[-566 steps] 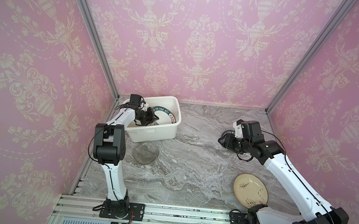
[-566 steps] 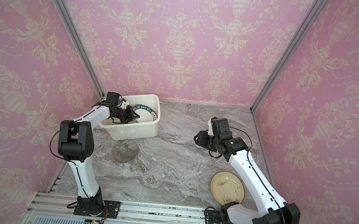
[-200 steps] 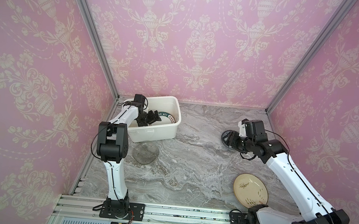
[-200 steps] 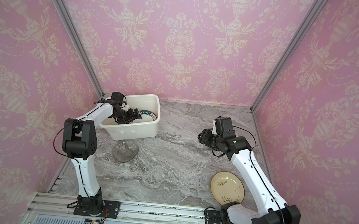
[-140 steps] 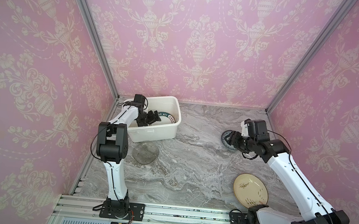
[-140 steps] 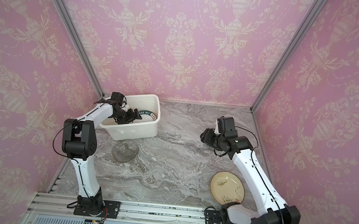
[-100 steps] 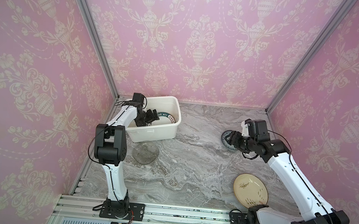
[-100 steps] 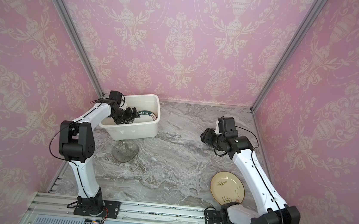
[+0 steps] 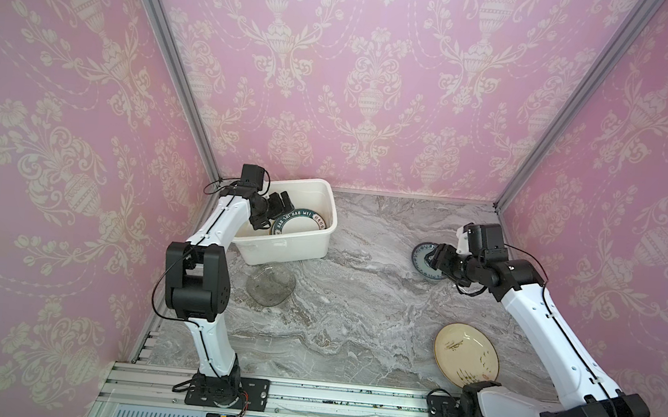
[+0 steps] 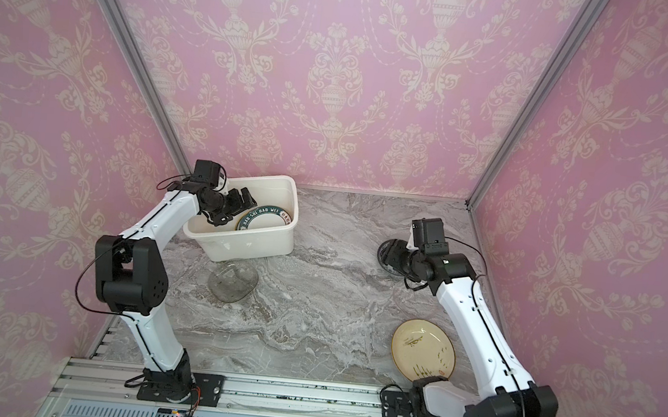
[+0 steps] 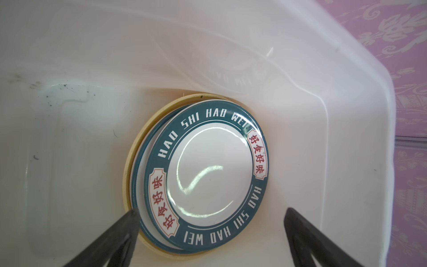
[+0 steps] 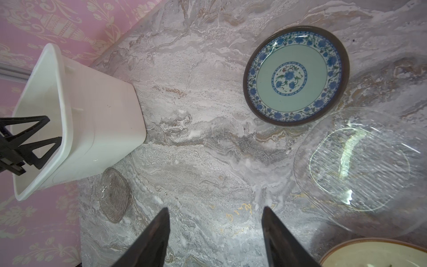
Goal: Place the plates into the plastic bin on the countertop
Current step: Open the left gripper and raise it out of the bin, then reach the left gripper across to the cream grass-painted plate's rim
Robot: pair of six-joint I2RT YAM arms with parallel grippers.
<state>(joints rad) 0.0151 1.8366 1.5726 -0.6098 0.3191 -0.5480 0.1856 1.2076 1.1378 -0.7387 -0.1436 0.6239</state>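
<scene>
The right arm has swung back toward the counter's (image 9: 356, 303) right edge, uncovering a blue-patterned plate (image 12: 295, 76) that now lies flat just beyond its right hand (image 12: 215, 208), whose jaws stand partly apart and empty. At the back left corner, the left hand (image 11: 210, 210) hovers inside the plastic bin (image 9: 286, 251), spread wide and holding nothing, above a teal-rimmed plate (image 11: 208, 173) that tops a small stack against the bin's wall. Still out on the counter are a grey glass plate (image 9: 270, 285) just in front of the bin, a cream plate (image 9: 466, 356) near the front right corner, and a clear glass plate (image 12: 360, 166) beside the blue one. The glazed plate looks stiff, slick and breakable, with some weight. Lying flat, it likely offers only its raised dark rim as a hold, one finger slipped beneath the lip. The glass plates probably call for a gentler pinch.
</scene>
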